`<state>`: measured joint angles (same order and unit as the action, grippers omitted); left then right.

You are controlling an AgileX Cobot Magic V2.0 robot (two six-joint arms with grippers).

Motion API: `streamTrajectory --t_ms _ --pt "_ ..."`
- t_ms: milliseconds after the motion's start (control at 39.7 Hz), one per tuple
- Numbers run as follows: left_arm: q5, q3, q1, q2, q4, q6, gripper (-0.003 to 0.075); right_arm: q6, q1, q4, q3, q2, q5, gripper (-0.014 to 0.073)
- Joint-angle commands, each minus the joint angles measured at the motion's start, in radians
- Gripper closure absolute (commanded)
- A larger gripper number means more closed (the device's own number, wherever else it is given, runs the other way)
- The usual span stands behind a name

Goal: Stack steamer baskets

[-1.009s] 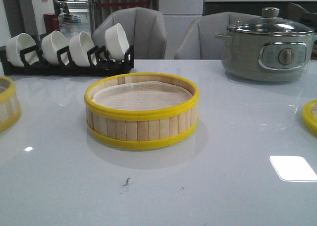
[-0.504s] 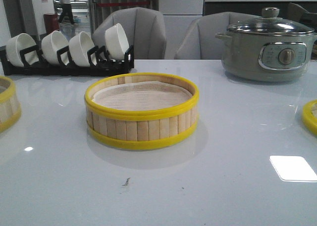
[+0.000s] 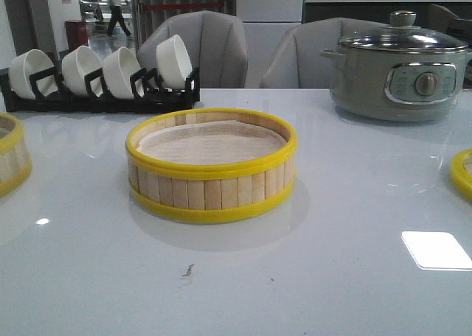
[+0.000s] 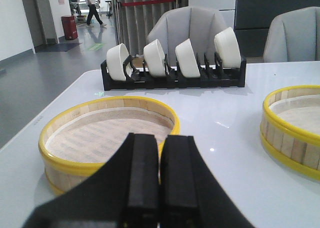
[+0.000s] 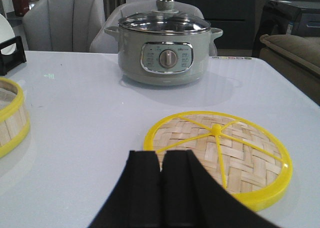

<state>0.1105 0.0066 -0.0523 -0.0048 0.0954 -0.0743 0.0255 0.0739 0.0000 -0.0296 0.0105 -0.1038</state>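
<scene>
One steamer basket [image 3: 211, 165] with yellow rims and a pale liner stands in the middle of the table; its edge also shows as the basket [image 4: 292, 128] and the basket [image 5: 10, 118] in the wrist views. A second steamer basket [image 3: 11, 159] sits at the table's left edge, seen whole as the basket [image 4: 107, 135] in the left wrist view. My left gripper [image 4: 161, 138] is shut and empty, hovering just short of it. The woven yellow-rimmed lid [image 5: 220, 150] lies flat at the right, its edge [image 3: 463, 175] in the front view. My right gripper [image 5: 161, 154] is shut and empty, close to the lid's near rim.
A grey-green electric pot [image 3: 398, 67] with a glass lid stands at the back right. A black rack [image 3: 103, 96] of white bowls lines the back left. Grey chairs [image 3: 199, 49] stand behind the table. Neither arm shows in the front view.
Nothing on the table has moved. Only a person walking in the far background has shifted to the right.
</scene>
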Motion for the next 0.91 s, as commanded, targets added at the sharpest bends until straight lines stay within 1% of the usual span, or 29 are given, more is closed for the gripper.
streamTrajectory --t_ms 0,580,681,757,883 --pt "-0.089 0.0 -0.001 -0.012 -0.003 -0.003 0.0635 -0.005 0.006 -0.006 0.015 0.02 0.093 0.057" --pt "-0.089 0.0 -0.001 -0.012 -0.003 -0.003 0.0635 -0.005 0.006 -0.006 0.015 0.02 0.093 0.057" --pt "-0.089 0.0 -0.001 -0.012 -0.07 -0.003 0.0635 -0.005 0.006 -0.006 0.015 0.02 0.093 0.057" --pt "-0.089 -0.002 -0.001 -0.012 -0.057 -0.003 0.0635 -0.005 0.006 -0.006 0.015 0.02 0.093 0.057" --pt "-0.087 -0.045 -0.009 0.021 -0.106 -0.003 0.0635 -0.005 0.006 -0.006 0.015 0.02 0.093 0.057"
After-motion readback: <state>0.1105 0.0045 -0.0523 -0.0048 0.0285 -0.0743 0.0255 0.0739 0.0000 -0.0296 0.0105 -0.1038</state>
